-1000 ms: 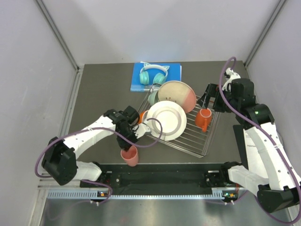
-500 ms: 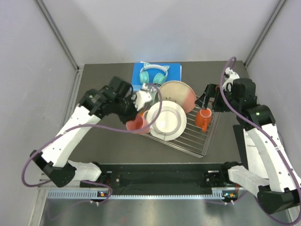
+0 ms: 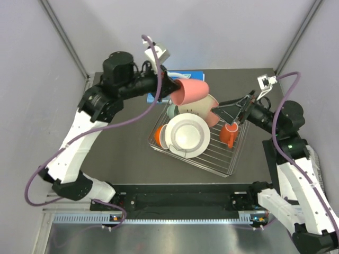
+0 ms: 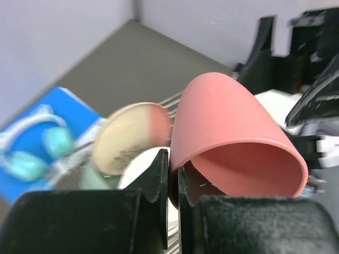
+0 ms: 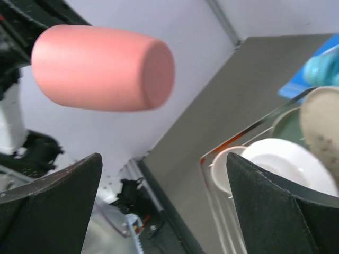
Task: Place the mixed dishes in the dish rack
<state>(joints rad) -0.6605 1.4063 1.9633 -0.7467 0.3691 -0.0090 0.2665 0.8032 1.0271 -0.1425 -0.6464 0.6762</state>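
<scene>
My left gripper is shut on the rim of the coral pink cup. It holds the cup on its side, high above the back of the dish rack. In the rack stand a white plate, the pink-and-cream plate, a mint green bowl and an orange cup. My right gripper is open with nothing in it. It points left, and the coral cup hangs in front of it.
Teal cat-ear headphones lie on a blue book behind the rack. Grey walls close in the table on three sides. Another orange piece sits at the rack's left end.
My left arm has lifted the coral cup from the table's front and carried it up and back over the rack. My right arm has swung its open gripper left, toward the cup.
</scene>
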